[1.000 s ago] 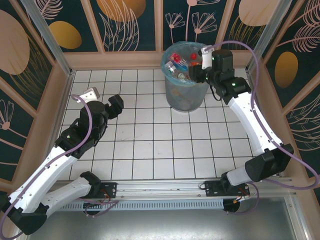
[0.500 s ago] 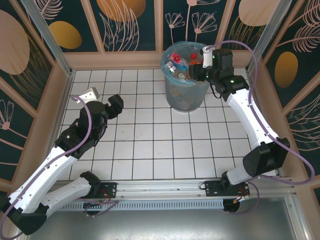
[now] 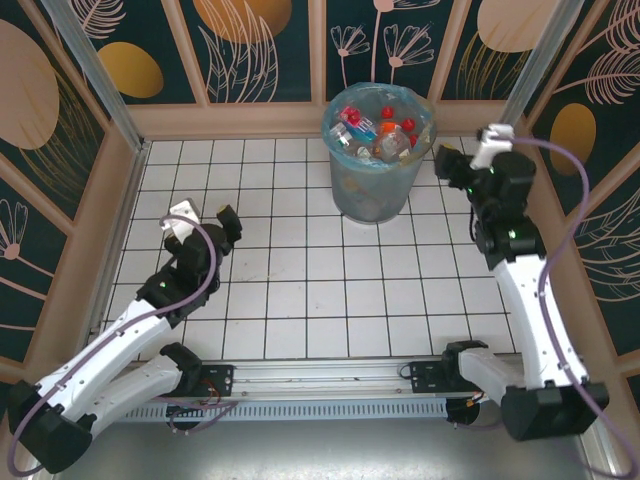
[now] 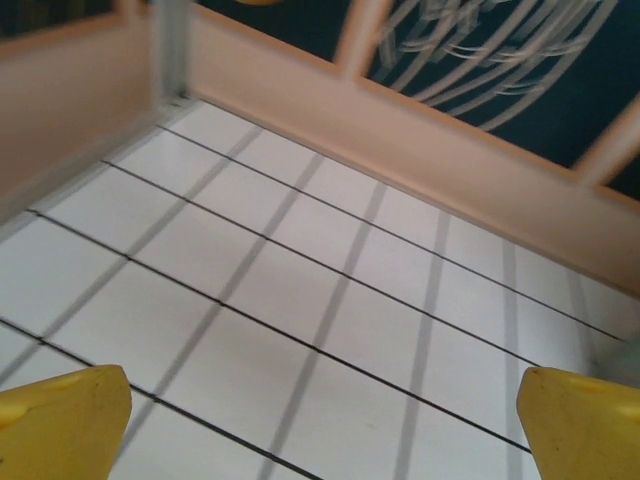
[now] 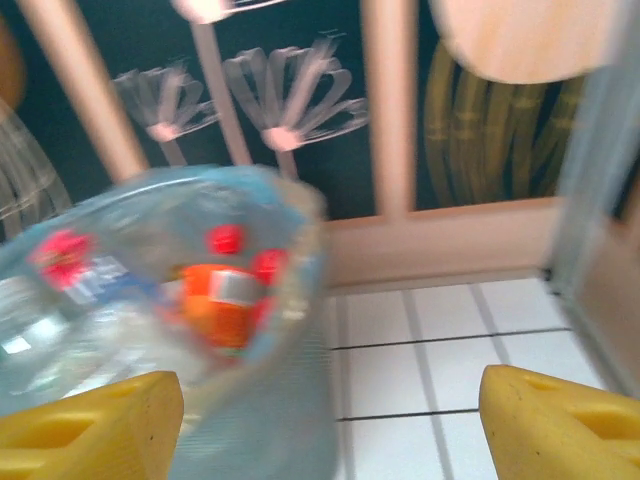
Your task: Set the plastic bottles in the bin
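Yellow pads (image 5: 90, 420) of the right gripper (image 3: 460, 165) stand wide apart with nothing between them, so this claw is open and empty. It hangs just right of the bin (image 3: 372, 200), near its rim and not touching it. In the right wrist view the bin's translucent blue wall rises, blurred, close in front of the fingers on the left, with white tiles and a wooden rail beyond on the right. The plastic bottles (image 3: 377, 128) lie heaped inside the bin at the far middle of the table, almost up to the rim; several red caps and an orange label show. The left gripper (image 3: 205, 222) is likewise spread open and empty, well above the white tiled table (image 3: 300, 290) on the left, well apart from the bin, looking toward the wooden rail (image 4: 450, 170). Dark panels (image 3: 260, 50) painted with plants wall the table. There are two arms, one bin, and a pile of bottles too tangled to count.
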Robot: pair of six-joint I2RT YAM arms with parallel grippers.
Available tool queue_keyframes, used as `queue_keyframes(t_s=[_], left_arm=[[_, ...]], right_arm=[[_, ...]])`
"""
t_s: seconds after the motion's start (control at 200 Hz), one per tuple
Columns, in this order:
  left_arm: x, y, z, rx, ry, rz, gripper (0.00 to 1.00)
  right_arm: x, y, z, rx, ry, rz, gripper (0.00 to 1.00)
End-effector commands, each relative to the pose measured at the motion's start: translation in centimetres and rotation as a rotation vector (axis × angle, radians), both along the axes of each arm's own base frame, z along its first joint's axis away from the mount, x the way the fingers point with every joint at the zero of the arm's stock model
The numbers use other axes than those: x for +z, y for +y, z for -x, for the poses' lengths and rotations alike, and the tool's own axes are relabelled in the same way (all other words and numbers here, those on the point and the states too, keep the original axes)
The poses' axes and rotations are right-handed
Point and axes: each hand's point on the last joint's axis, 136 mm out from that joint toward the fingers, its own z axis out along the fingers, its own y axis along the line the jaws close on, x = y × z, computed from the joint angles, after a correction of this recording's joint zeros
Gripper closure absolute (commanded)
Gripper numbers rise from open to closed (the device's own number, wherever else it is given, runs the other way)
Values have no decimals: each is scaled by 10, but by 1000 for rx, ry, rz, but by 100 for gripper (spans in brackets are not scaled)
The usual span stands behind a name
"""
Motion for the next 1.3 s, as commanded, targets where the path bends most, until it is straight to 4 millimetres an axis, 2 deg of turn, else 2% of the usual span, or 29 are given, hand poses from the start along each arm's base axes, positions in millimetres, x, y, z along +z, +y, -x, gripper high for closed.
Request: queue_keyframes(t_s=[0.0,0.1,0.19,0.28,0.36,0.41,0.465,0.505,0.52,0.55,0.621,0.736,0.841,0.881,0.926,0.976,1.086,1.121,1.186,1.246,1.296], left_arm=[[11,42,9,242,-138,-135,1],[-10,61,14,308,-164,-200,2],[-35,82,15,332,-169,-173,2],[-53,100,18,366,-172,-164,1],[-47,100,14,329,-200,-213,1],[-49,103,12,325,-188,-252,2],[-58,107,8,323,-144,-284,2],[-65,107,4,304,-118,-300,2],[-67,107,2,294,-115,-301,1],[-72,106,0,271,-109,-305,1],[-83,101,-7,193,-115,-309,1],[-79,86,-26,38,-173,-337,1],[-72,89,-37,-4,-251,-273,1],[-72,92,-41,-6,-264,-252,1],[-72,92,-47,-18,-262,-263,1],[-74,88,-51,-55,-260,-291,1],[-91,74,-63,-143,-248,-307,1],[-88,78,-67,-114,-268,-305,1],[-104,89,-83,-63,-137,-275,1],[-98,93,-77,-31,-186,-279,1],[-100,94,-77,-25,-168,-274,1]], right_arm=[[-44,-42,0,-154,-29,-50,22],[-93,-70,12,-271,-56,-64,22],[-135,-84,17,-333,-58,-102,22],[-174,-83,14,-327,-26,-127,22],[-201,-78,10,-298,7,-155,22],[-212,-73,8,-269,9,-167,22],[-218,-67,9,-236,-18,-173,23],[-215,-64,10,-212,-70,-174,23],[-221,-63,12,-207,-59,-172,23],[-213,-60,12,-189,-111,-175,23],[-216,-58,8,-167,-93,-136,22],[-206,-42,10,-58,-176,-66,19],[-218,-33,21,-6,-216,-53,17],[-208,-34,24,-16,-257,-50,17],[-217,-43,19,-74,-206,-59,15],[-218,-47,14,-105,-202,-64,12],[-222,-50,8,-153,-173,-43,5],[-223,-51,5,-172,-161,-35,1],[-226,-52,2,-200,-145,-22,1],[-227,-52,0,-210,-135,-15,1],[-228,-52,-3,-212,-127,-13,1]])
